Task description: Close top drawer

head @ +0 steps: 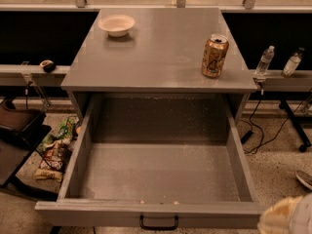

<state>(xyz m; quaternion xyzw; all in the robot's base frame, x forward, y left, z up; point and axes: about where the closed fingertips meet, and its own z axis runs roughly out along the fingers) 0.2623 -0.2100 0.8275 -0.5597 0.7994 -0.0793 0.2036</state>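
The top drawer (161,177) is pulled far out from the grey cabinet (161,57). Its deep speckled grey interior is empty. The front panel (97,212) runs along the bottom edge of the camera view, with a small black bar handle (159,223) at its centre. My gripper (288,217) shows only as a pale, blurred shape at the bottom right corner, overlapping the front panel's right end and apart from the handle.
On the cabinet top stand a white bowl (117,25) at the back left and a gold drink can (214,56) at the right. Two bottles (264,61) stand on a ledge to the right. Snack bags (54,156) and a dark chair (19,130) are on the floor at left.
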